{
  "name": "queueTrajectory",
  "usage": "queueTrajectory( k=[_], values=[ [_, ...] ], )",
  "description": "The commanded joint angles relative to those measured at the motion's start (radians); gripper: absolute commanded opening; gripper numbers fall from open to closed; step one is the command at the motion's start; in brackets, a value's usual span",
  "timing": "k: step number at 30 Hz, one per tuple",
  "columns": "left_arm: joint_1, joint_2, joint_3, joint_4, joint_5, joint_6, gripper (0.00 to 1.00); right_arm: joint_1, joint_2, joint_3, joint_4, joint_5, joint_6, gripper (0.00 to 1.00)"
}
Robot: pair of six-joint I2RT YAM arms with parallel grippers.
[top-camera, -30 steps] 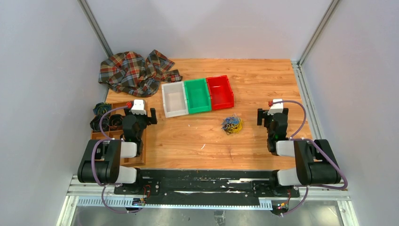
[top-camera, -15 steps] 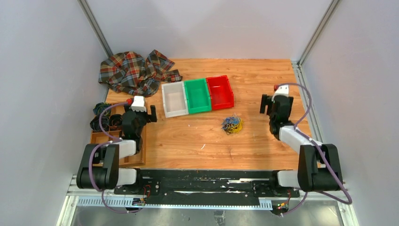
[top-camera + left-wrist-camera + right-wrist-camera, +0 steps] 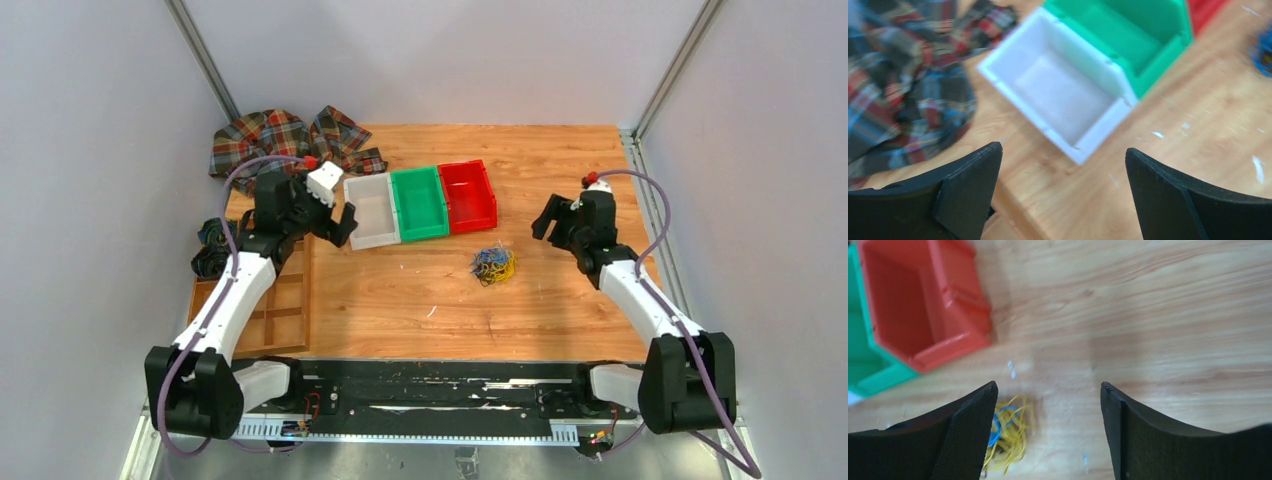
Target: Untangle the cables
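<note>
Cables (image 3: 494, 265) lay bunched, untouched, left gripper (image 3: 338, 220) and right gripper (image 3: 548, 220) both spread wide (holding nothing), presumably ready for a first grab.

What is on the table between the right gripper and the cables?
Nothing: the top view shows only bare wooden table between the right gripper and the cables.

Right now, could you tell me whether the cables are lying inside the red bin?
No, the cables lie on the wooden table near the red bin, outside it.
</note>
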Motion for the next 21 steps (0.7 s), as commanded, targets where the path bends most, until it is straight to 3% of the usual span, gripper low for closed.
queueTrajectory(
  k=[1,5,13,21],
  values=[
    [-0.129,0.033,0.108,-0.322,0.081,0.088,0.98,0.141,-0.056,-0.001,-0.073,-0.064,-0.019,0.75],
    [-0.236,0.095,0.167,-0.361,0.086,0.057,0.98,0.261,-0.047,-0.018,-0.055,-0.067,-0.037,0.68],
    [-0.421,0.263,0.244,-0.368,0.073,0.039,0.98,0.297,0.080,-0.058,-0.002,-0.125,-0.023,0.50],
    [-0.507,0.407,0.355,-0.368,0.130,0.022,0.98,0.418,0.176,-0.090,0.070,-0.142,-0.005,0.30]
  ],
)
